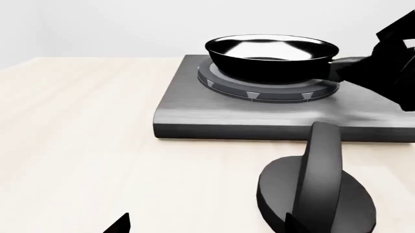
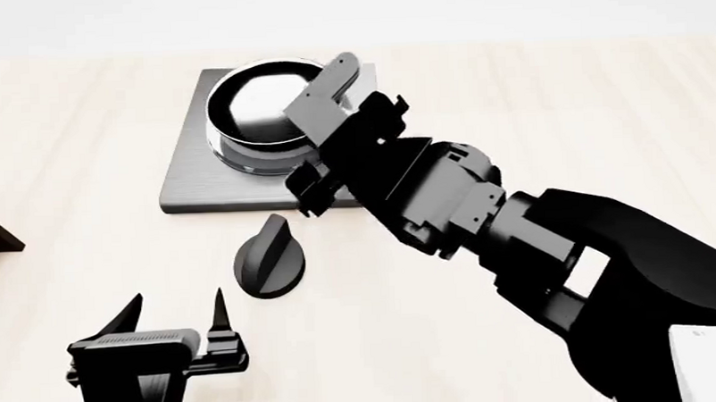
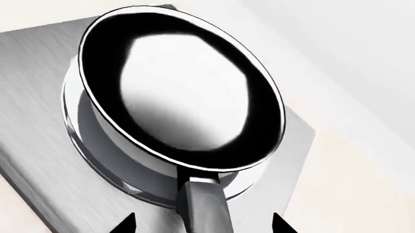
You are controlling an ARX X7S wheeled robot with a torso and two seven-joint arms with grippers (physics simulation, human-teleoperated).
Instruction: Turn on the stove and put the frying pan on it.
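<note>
The frying pan (image 2: 259, 111) sits upright on the round burner of the stove (image 2: 197, 184), which lies flat on the pale wooden desk (image 2: 81, 112) just left of centre. Its shiny pale inside faces up, and its black handle (image 3: 206, 206) runs out toward the right claw (image 3: 202, 224). That claw's two fingertips stand spread on either side of the handle without touching it, so it is open around the handle and grips nothing. The separate black knob (image 2: 270, 259) rests on the desk just near of the stove, apart from it. The left claw (image 2: 177, 319) hovers nearer still, left of the knob, fingers parted and empty.
</note>
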